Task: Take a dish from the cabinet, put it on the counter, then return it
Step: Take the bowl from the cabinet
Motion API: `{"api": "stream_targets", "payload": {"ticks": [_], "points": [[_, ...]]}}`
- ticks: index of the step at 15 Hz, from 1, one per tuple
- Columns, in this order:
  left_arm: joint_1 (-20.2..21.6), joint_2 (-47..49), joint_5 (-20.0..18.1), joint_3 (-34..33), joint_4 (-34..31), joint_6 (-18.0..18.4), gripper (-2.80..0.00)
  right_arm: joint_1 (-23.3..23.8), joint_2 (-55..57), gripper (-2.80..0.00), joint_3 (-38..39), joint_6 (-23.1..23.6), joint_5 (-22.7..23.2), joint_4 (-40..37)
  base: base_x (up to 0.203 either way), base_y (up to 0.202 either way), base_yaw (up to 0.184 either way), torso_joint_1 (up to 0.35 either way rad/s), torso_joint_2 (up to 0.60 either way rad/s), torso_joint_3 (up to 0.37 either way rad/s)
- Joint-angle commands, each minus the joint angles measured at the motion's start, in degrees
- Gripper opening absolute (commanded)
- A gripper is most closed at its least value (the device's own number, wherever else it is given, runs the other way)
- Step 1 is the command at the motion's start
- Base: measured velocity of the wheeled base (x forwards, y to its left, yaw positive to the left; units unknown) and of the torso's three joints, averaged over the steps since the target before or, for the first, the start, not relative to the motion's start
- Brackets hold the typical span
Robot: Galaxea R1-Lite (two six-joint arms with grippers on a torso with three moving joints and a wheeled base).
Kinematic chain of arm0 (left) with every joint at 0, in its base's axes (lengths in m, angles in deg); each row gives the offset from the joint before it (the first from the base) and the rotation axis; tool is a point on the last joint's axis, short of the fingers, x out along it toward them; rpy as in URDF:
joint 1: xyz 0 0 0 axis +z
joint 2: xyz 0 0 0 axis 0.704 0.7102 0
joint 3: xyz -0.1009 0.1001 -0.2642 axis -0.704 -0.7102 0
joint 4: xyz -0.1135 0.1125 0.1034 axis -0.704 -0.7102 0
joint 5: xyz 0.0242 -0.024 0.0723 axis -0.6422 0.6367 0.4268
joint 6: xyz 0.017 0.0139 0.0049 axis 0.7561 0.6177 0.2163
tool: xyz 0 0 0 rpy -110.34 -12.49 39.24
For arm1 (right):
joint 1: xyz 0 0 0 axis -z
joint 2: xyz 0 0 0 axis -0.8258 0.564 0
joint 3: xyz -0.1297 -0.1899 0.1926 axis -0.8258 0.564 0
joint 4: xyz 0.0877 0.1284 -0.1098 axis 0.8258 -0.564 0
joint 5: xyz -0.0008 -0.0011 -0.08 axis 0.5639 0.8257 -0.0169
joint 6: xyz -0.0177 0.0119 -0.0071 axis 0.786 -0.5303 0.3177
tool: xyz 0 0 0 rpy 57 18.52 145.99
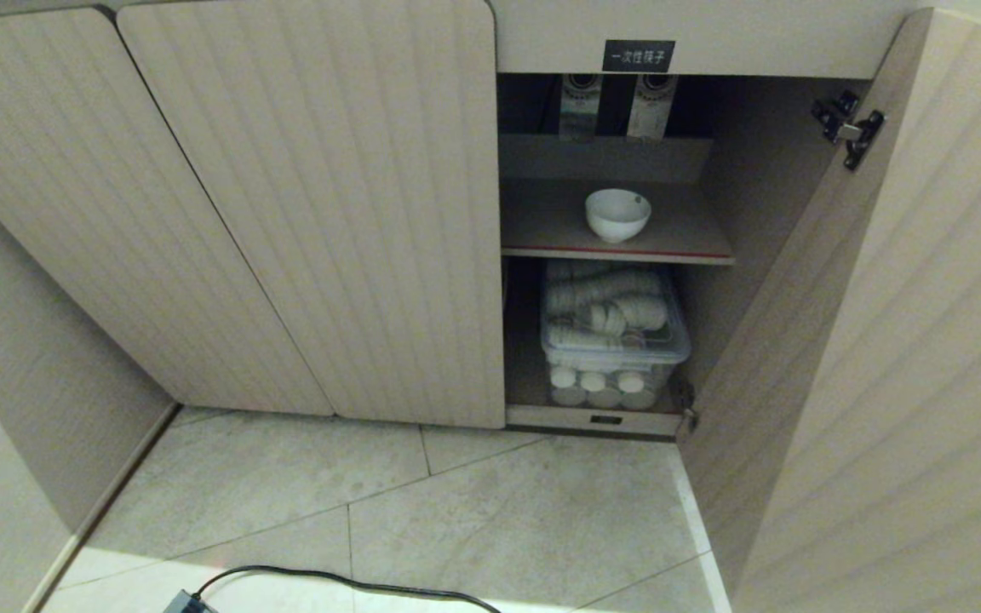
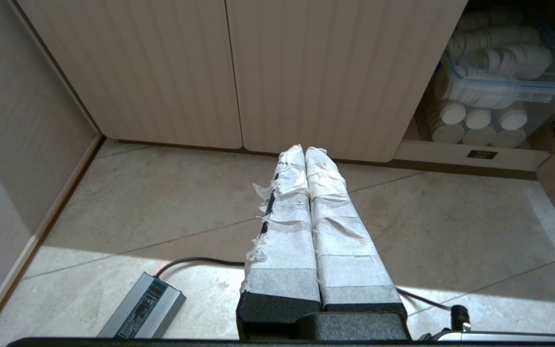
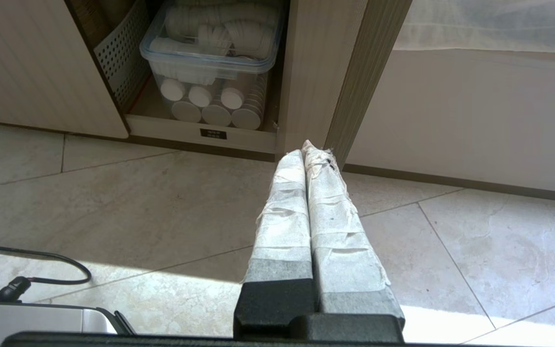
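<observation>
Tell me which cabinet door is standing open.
The rightmost door, swung out on its hinge, exposing the bowl on the shelf. The two ribbed doors left of it are shut.

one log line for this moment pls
stage: not started | dish: on cabinet upper shelf, door open | left gripper: shut, empty, over floor | right gripper: shut, empty, over floor

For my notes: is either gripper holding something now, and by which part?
Nothing is held. The left gripper and the right gripper are both shut on nothing above the floor, and the bowl stands alone on the cabinet shelf.
</observation>
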Motion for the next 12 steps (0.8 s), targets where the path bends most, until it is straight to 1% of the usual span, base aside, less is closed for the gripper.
{"api": "stream_targets", "payload": {"ticks": [1, 12], "points": [[0.0, 0.0, 0.1, 0.0, 0.0, 0.0, -2.80, -0.1, 0.1, -2.80, 0.0, 0.0, 0.0, 0.0, 0.000, 0.000, 0.000, 0.000, 0.00, 0.000], [0.0, 0.0, 0.0, 0.0, 0.1, 0.0, -2.80, -0.1, 0.1, -2.80, 0.0, -0.2, 0.0, 0.0, 0.000, 0.000, 0.000, 0.000, 0.00, 0.000]]}}
